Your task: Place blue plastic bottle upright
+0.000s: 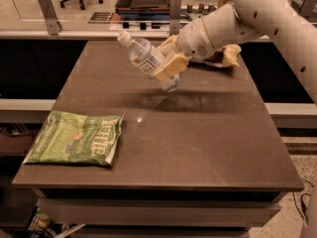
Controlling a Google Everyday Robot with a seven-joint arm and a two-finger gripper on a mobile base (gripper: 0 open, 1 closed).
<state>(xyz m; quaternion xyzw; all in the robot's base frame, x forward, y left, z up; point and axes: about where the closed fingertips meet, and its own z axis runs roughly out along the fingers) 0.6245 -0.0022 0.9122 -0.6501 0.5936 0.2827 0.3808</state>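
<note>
Two snack bags are lying on one table [198, 133]: one green bag [77, 139] at its front left corner, one brown bag [226, 55] near its far right edge. One gripper [166, 66] is clasping one blue plastic bottle [142, 55] above the table's far half.

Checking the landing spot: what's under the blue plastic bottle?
Bare table and a shadow; nothing hidden there. The end effector holds the blue plastic bottle tilted in midair above its far half.

Gripper [168, 66]: over rear middle of table [198, 148], clasping tilted blue plastic bottle [142, 55].
Snack bag [74, 139]: on table, front left.
Second bag [226, 56]: apparently rear right, behind arm [277, 14].
</note>
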